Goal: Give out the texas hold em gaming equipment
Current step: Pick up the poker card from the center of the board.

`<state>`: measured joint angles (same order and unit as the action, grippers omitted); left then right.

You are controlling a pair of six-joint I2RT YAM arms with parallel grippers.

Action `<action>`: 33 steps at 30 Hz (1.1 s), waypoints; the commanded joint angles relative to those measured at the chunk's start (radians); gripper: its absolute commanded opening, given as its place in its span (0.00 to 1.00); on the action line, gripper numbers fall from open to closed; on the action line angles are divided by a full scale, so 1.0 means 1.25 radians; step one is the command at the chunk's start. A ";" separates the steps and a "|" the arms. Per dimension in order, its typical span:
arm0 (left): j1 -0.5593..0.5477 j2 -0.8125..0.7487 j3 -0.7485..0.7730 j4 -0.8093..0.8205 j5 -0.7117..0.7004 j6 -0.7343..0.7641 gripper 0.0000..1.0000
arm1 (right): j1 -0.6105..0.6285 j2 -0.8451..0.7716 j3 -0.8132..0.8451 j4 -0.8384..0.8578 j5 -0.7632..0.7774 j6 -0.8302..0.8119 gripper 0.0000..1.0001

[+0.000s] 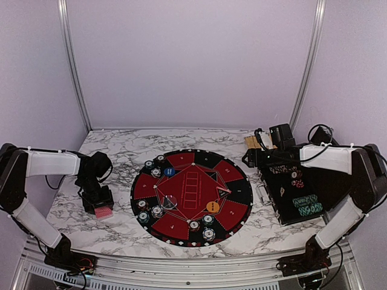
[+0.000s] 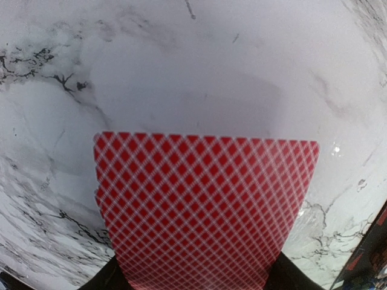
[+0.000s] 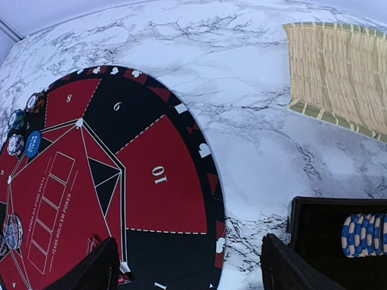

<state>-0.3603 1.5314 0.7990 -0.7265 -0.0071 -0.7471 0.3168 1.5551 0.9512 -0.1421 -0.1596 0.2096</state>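
- Gripping playing cards (image 2: 202, 205) in left tool (image 1: 98, 199), over tabletop (image 1: 121, 151), left of mat (image 1: 192, 196).
- Holding right tool (image 3: 187, 269) wide, empty, near case (image 1: 290, 193).
- Likely card-dealing step; next, carry to a mat seat, release.

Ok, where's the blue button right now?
In the top view, the blue button lies on the far-left part of the round mat, on the left arm's side, right beside a chip stack.
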 commanded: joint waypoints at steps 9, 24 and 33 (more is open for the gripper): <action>-0.025 0.017 0.046 -0.032 0.026 0.102 0.45 | 0.005 -0.005 0.011 0.010 -0.010 0.002 0.78; -0.111 0.068 0.246 -0.187 -0.027 0.264 0.44 | 0.040 0.028 0.042 0.014 -0.136 0.028 0.78; -0.223 0.110 0.364 -0.233 0.002 0.312 0.44 | 0.131 0.072 0.087 0.077 -0.329 0.132 0.76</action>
<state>-0.5926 1.6459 1.1927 -0.9470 -0.0158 -0.4030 0.4431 1.6173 1.0084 -0.1184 -0.4141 0.2905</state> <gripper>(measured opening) 0.669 0.768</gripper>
